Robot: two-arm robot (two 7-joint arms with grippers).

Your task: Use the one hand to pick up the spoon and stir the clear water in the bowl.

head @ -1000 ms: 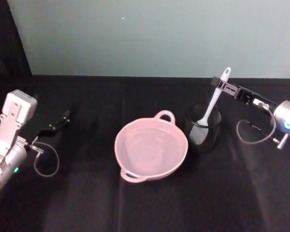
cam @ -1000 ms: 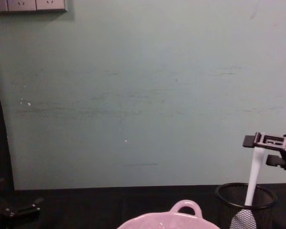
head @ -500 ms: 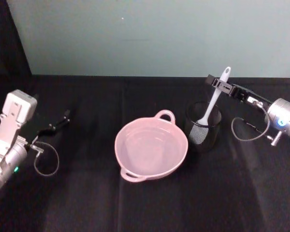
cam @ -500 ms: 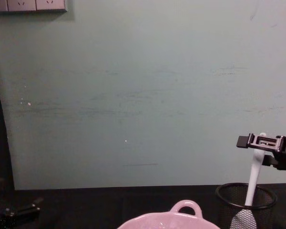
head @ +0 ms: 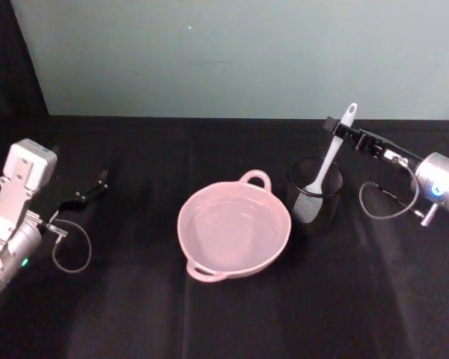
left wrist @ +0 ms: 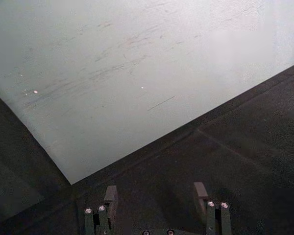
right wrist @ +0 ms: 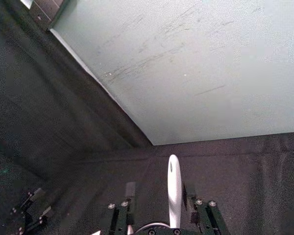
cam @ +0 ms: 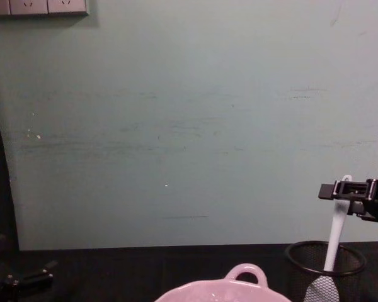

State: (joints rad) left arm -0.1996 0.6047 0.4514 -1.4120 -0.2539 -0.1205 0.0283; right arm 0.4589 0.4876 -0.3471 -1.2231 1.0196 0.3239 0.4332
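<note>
Tabletop (head: 135,314) in black cloth carries a glossy pale pink bowl (head: 181,224) at centre; just right, a black wire-mesh cup (head: 325,213) props the long white plastic spoon (head: 329,161). Light, stiff and likely slick, it invites a grip high on its flat handle, which the right end effector (head: 337,129) straddles, jaws parted, holding nothing. Left end effector (head: 91,188) idles open, far left.
</note>
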